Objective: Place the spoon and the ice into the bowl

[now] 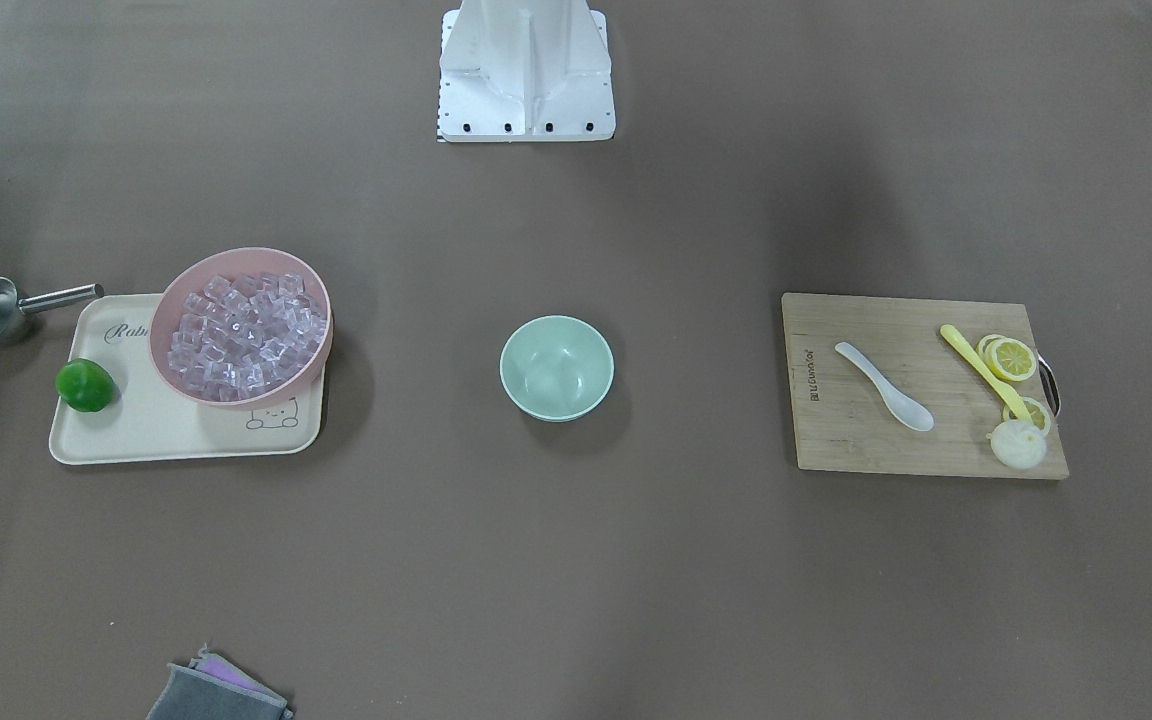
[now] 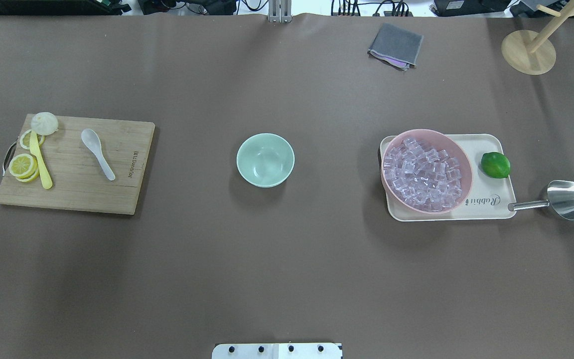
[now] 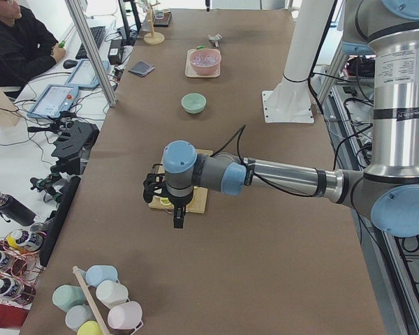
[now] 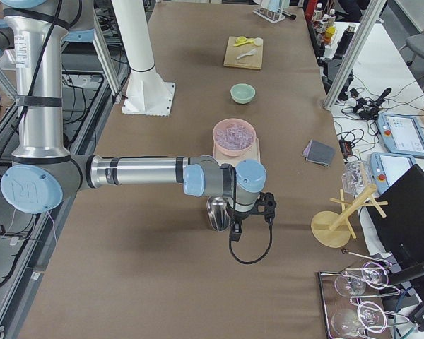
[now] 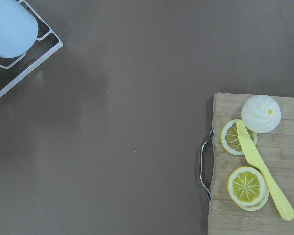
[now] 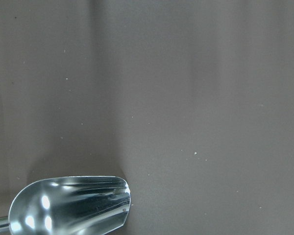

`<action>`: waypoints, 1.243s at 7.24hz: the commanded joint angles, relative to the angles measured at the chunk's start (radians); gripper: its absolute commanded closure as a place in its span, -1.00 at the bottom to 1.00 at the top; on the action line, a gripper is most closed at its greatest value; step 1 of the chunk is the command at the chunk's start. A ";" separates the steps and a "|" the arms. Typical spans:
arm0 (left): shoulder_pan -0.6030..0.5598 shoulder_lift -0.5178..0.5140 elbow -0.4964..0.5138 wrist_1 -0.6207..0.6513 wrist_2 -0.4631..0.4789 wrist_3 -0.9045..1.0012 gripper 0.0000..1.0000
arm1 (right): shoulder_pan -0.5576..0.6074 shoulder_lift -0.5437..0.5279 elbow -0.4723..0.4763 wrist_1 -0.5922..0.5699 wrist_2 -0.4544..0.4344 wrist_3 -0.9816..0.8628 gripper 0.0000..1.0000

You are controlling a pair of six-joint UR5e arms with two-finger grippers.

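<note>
Cannot tell the opening of the left gripper (image 3: 178, 225) or the right gripper (image 4: 233, 229): shown by the side cameras only. Holds no task thing in either, judging by where spoon and ice lie.

Finds the spoon (image 2: 100, 158) flat on the cutting board (image 2: 77, 192) at the left, near the yellow utensil (image 2: 40, 162) and lemon slices (image 2: 22, 164), well apart from the empty bowl (image 2: 265, 159) at the centre. Finds the ice (image 2: 424, 174) heaped in the pink bowl (image 2: 421, 132) on the tray (image 2: 496, 192) at the right, with the steel scoop (image 2: 568, 199) just beside the tray's right edge.

Risks, probably, a slip on the spoon: glossy, low, little to pinch, likely to skate across the board or tip out of the fingers. Risks taking the yellow utensil instead. Risks squirting a slick cube out of a pinch, or spilling its neighbours over the pink rim. Risks shoving the small bowl aside on a low release.
</note>
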State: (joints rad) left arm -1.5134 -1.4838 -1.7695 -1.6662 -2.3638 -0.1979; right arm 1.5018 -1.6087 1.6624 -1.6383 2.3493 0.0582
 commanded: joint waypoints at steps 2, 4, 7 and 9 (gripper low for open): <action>-0.001 0.016 0.004 -0.021 0.000 -0.005 -0.97 | 0.000 0.004 -0.001 0.000 -0.001 0.000 -1.00; -0.001 0.016 0.002 -0.021 -0.002 -0.008 -0.97 | 0.000 0.006 0.000 0.000 -0.001 0.000 -1.00; 0.002 0.013 0.005 -0.020 0.001 -0.003 -0.97 | 0.000 0.006 0.010 0.000 -0.001 0.006 -1.00; 0.001 0.014 0.004 -0.020 0.000 -0.003 -0.97 | 0.000 0.007 0.013 0.000 0.001 0.017 -1.00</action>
State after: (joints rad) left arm -1.5122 -1.4699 -1.7658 -1.6859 -2.3637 -0.2014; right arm 1.5018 -1.6025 1.6727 -1.6383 2.3495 0.0703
